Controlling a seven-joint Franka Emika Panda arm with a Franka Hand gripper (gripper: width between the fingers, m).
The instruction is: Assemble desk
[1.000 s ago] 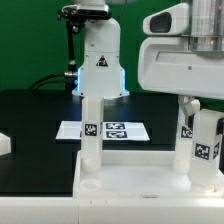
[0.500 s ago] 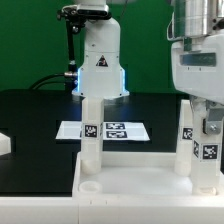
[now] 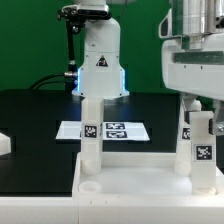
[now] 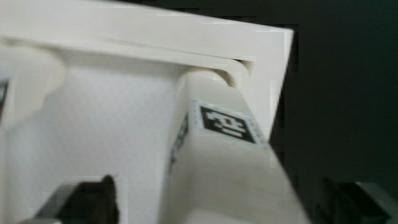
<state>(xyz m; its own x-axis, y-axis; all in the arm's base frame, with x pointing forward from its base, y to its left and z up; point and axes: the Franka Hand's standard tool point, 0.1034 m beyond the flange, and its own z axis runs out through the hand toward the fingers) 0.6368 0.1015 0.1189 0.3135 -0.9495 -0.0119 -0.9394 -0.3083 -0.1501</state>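
- Exterior view: white desk top (image 3: pixel 140 186) lies flat at the front of a black table (image 3: pixel 30 120). Its raised rim faces the camera, prob. so the corner sockets face up for legs.
- First leg (image 3: pixel 92 140) stands upright at the desk top's far corner, on the exterior view's left, tag twd camera.
- Just in front of it, on the same side of the desk top, is an empty round socket (image 3: pixel 90 185). A leg is not yet fitted there.
- Gripper (image 3: pixel 201 104) hangs straight above a second leg (image 3: pixel 203 140), which stands upright on the desk top at the exterior view's right. A top-down approach suits a part that goes in vertically.
- Extra tag (image 3: pixel 184 132) shows just beside the second leg. Can't tell if it belongs to another leg behind.
- Wrist view: looks down the second leg (image 4: pixel 107 130) to the desk top (image 4: pixel 160 40), where the leg meets its corner. Leg tag (image 4: pixel 226 122) is on one face.
- Dark fingertips (image 4: pixel 93 195) flank the leg. Jaws are spread, w/ a dark gap on one side, so not pinching.
- The leg seems to stand alone, prob. seated in its socket.
- Surface & room: the table is matte black.
- Marker board (image 3: pixel 113 130) lies flat behind the desk top.
- Beyond it is the white robot base (image 3: pixel 100 60) w/ a blue glow, then a green backdrop (image 3: pixel 30 40).
- Small white part (image 3: pixel 5 143) sits at the frame edge, well apart from the desk top.
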